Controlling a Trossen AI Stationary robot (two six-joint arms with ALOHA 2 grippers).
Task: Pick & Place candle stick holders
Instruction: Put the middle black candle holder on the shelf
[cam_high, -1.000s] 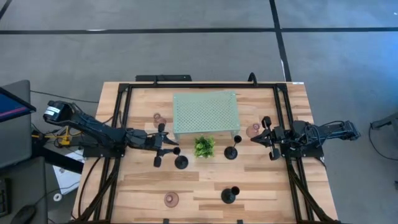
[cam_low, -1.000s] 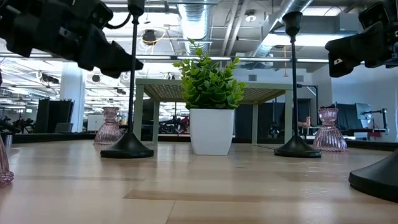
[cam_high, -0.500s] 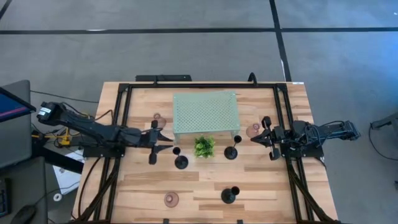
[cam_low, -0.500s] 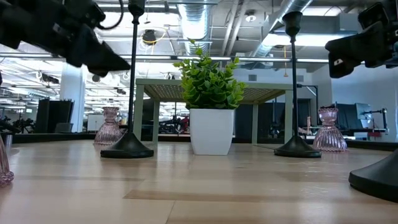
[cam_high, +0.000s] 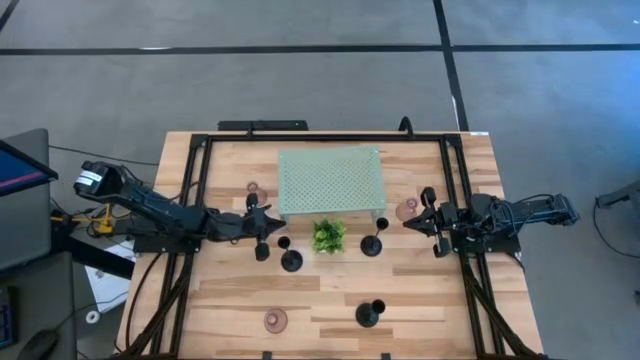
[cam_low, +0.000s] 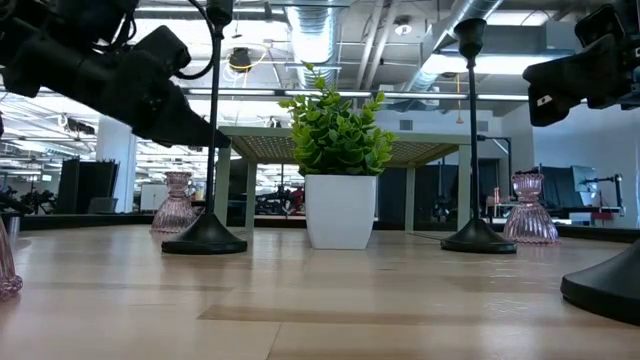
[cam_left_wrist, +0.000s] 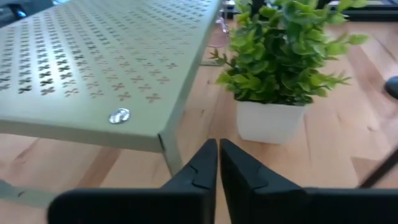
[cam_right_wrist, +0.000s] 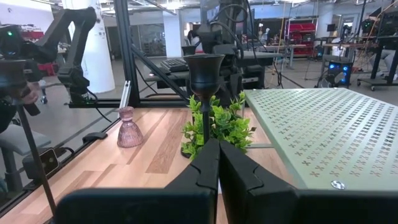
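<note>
Beside the mint-green stand, left hand pressed together, empty.
Right hand pressed together; black candle holder stem partly hidden.

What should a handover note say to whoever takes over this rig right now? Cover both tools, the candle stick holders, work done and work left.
Left tool: shut, empty, by the green stand's front left corner.
Right tool: shut, empty, at the table's right side.
Black holders and pink holders: all six stand on the table.
Done: nothing held or on the stand.
Left: seemingly every pick.
</note>
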